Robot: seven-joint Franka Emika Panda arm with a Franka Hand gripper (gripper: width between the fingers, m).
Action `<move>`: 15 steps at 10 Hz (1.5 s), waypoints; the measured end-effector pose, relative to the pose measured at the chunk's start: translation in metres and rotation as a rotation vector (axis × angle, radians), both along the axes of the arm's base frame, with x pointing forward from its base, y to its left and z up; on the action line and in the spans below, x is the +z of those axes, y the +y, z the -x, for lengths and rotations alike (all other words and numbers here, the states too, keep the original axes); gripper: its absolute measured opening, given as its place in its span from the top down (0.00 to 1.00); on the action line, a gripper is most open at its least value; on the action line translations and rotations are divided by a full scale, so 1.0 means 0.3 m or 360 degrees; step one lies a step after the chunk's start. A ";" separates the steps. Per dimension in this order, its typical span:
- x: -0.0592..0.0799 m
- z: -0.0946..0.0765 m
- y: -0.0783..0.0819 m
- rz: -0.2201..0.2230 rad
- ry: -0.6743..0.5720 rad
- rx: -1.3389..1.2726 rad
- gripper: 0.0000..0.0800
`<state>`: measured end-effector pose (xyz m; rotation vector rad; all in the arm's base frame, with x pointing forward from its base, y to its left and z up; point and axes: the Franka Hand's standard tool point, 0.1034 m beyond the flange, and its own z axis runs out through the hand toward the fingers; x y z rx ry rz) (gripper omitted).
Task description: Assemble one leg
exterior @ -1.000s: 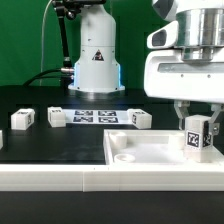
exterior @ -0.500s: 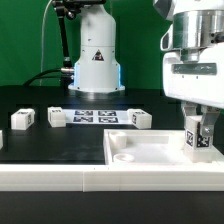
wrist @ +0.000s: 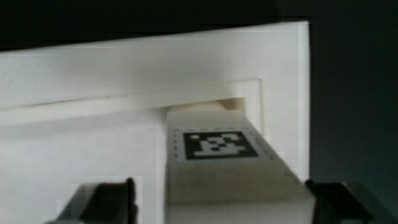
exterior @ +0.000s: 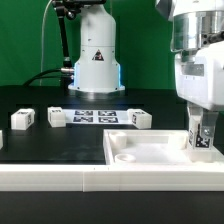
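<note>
My gripper point(exterior: 201, 133) is opening around a leg point(exterior: 199, 141), a small white peg with a black-and-white tag. The leg is upright, low over the near right corner of the large white panel point(exterior: 150, 152) at the exterior view's right. In the wrist view the leg point(wrist: 217, 147) runs between my two dark fingers point(wrist: 107, 203) and points at the panel's corner point(wrist: 107, 80). I cannot tell whether the leg's lower end touches the panel. Four more legs lie on the black table: one point(exterior: 22, 119), a second point(exterior: 57, 117), a third point(exterior: 140, 118), a fourth.
The marker board point(exterior: 95, 116) lies flat between the loose legs. The robot's white base point(exterior: 95, 55) stands behind it. A white rail point(exterior: 60, 178) runs along the table's front edge.
My gripper has turned in place with the leg between its fingers. The loose legs and the panel have not moved.
</note>
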<state>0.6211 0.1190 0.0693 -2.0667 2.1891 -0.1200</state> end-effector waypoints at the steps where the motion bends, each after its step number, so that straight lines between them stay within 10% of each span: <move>1: 0.001 -0.001 -0.010 0.0019 0.0012 0.0157 0.31; 15: 0.007 -0.012 -0.003 0.0338 -0.0006 0.2123 0.19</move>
